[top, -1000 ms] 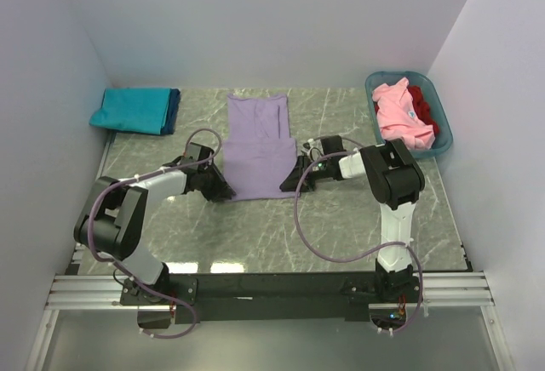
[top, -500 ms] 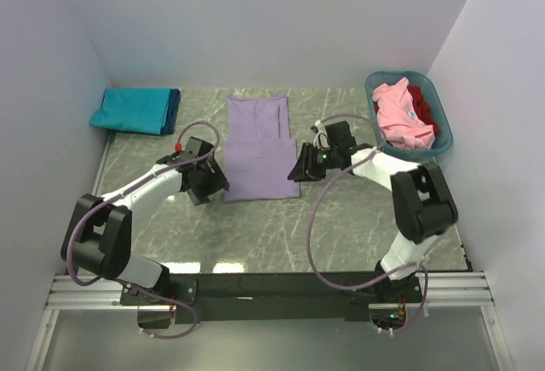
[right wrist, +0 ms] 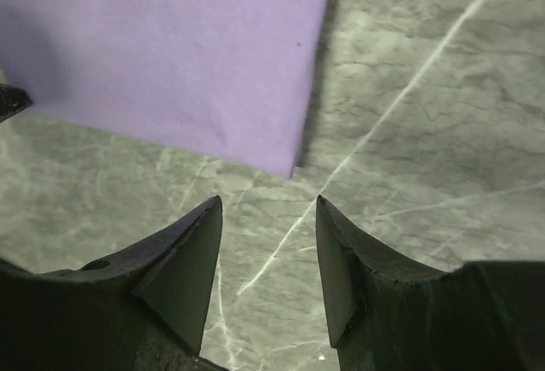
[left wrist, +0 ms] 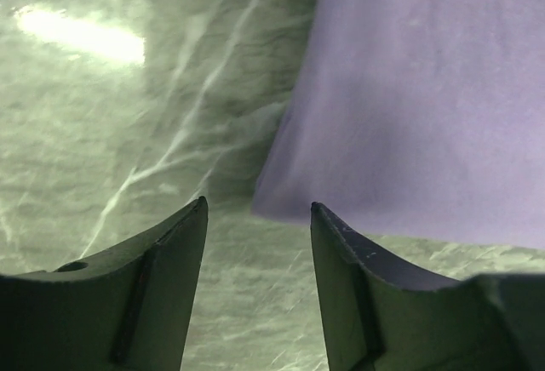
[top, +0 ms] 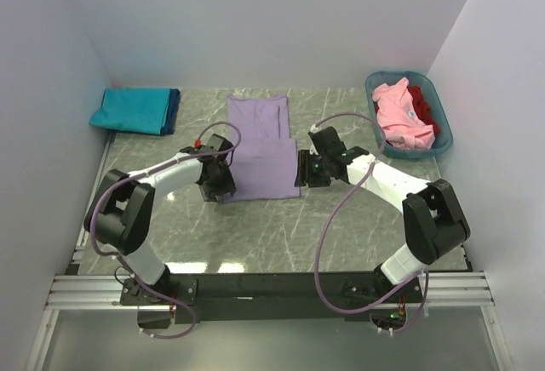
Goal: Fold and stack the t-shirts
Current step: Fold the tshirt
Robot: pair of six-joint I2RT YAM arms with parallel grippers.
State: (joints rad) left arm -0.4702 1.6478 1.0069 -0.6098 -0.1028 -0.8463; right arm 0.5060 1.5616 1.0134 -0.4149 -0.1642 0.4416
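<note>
Because the lavender t-shirt [top: 260, 145] lies flat with its long axis running away, its near-left hem corner sits just ahead of the left gripper [left wrist: 257, 209] and its near-right corner just ahead of the right gripper [right wrist: 268, 205], both spread and empty.

High view from above and behind, wrist views close, facing down; all share the lavender t-shirt [top: 264, 167]

At table [top: 255, 235] centre: shirt [top: 260, 145], left gripper [top: 223, 187] and right gripper [top: 303, 170] beside its near corners. Far left: folded shirts [top: 136, 109]. Far right: basket [top: 444, 137] holding shirts [top: 400, 116].
</note>
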